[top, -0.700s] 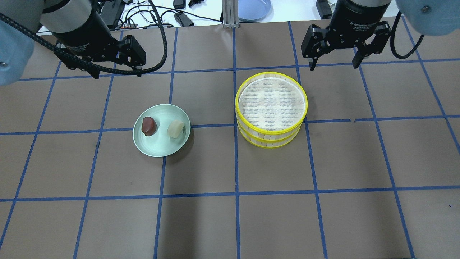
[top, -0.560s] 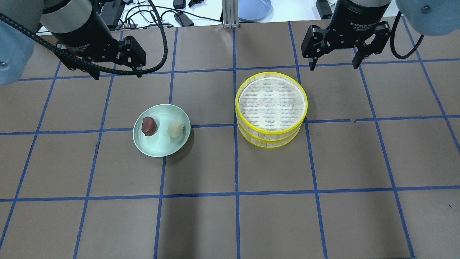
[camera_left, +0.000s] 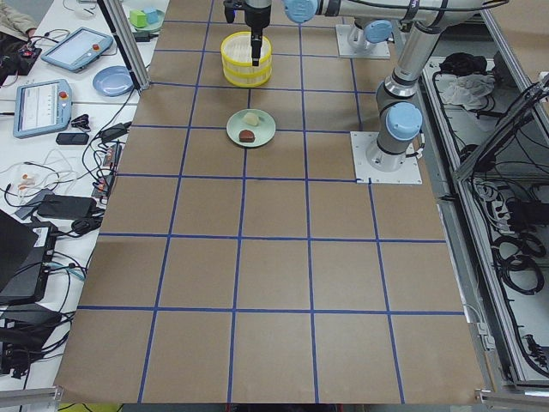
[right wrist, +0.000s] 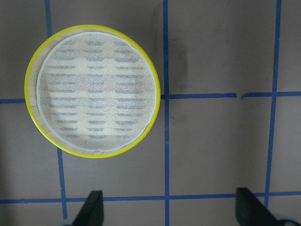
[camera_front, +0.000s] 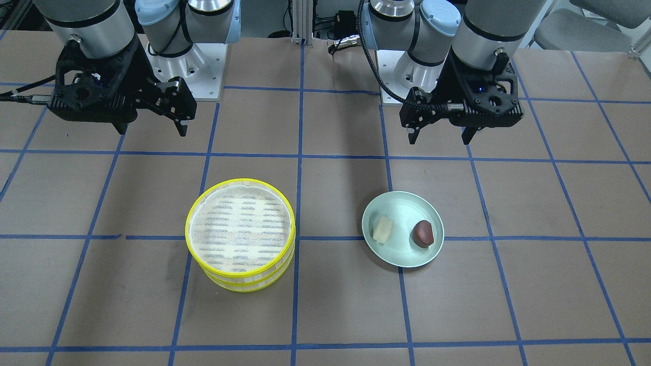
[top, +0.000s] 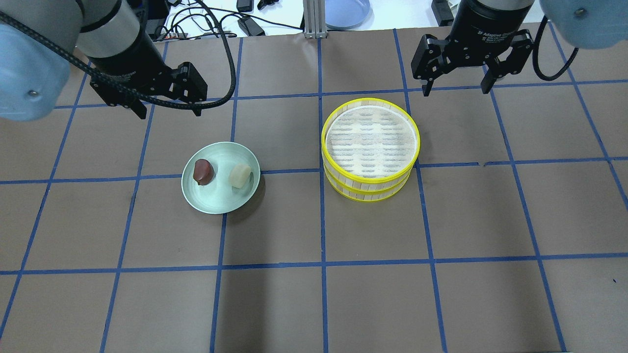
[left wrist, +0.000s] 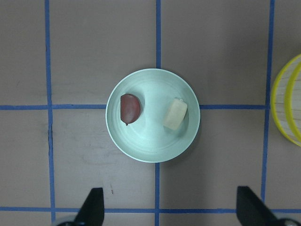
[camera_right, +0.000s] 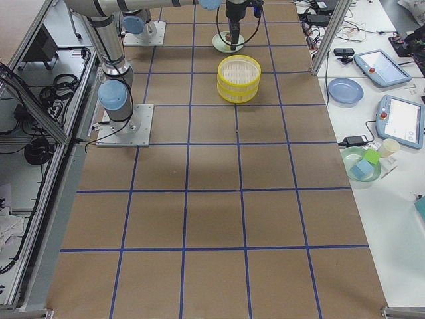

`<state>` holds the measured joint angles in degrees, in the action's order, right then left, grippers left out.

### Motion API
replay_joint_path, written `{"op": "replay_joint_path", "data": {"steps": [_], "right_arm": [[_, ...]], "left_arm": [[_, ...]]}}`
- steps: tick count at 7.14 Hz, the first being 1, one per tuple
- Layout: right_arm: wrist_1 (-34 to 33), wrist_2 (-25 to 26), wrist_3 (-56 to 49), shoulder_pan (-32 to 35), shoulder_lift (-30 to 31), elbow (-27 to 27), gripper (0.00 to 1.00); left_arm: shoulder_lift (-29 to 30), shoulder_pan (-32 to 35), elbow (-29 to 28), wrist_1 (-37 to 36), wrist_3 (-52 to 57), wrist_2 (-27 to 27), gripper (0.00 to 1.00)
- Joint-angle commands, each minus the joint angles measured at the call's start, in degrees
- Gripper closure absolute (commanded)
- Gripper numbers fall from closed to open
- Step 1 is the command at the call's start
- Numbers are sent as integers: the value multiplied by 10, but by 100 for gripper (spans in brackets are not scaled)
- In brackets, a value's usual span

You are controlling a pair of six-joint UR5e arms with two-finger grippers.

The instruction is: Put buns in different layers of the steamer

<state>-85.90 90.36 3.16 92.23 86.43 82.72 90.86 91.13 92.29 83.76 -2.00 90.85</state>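
Just slid left claw (top: 168,109), wide open and empty, toward the buns (top: 202,171); kept right claw (top: 456,88) spread, empty, near the steamer (top: 370,100). Lining up first pick, probably.

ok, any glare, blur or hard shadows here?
Overhead: even light, no glare; plate throws a soft shadow to its lower right, broad dim bands across the near table. Left wrist: brown bun and white bun sharp, fingertips slightly soft at the bottom edge. Exterior left: steamer small, detail lost.
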Motion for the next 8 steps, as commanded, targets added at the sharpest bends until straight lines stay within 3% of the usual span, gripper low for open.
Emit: {"op": "replay_joint_path", "data": {"steps": [1,4,6,7,8], "right_arm": [[-15,3,0,0,-2,31,0],[-127,4,6,-1,-62,95,0],[-186,5,7,-1,-148,105,0],[-192,6,7,-1,-158,108,2],[-192,7,7,-1,-163,109,20]], "left_arm": [[40,-1,90,-110,1,-1,0],[129,-1,115,-135,0,-20,0],[181,-1,115,-193,1,-58,0],[206,-1,114,-232,4,-52,0],[218,-1,119,-235,9,-55,0]]}}
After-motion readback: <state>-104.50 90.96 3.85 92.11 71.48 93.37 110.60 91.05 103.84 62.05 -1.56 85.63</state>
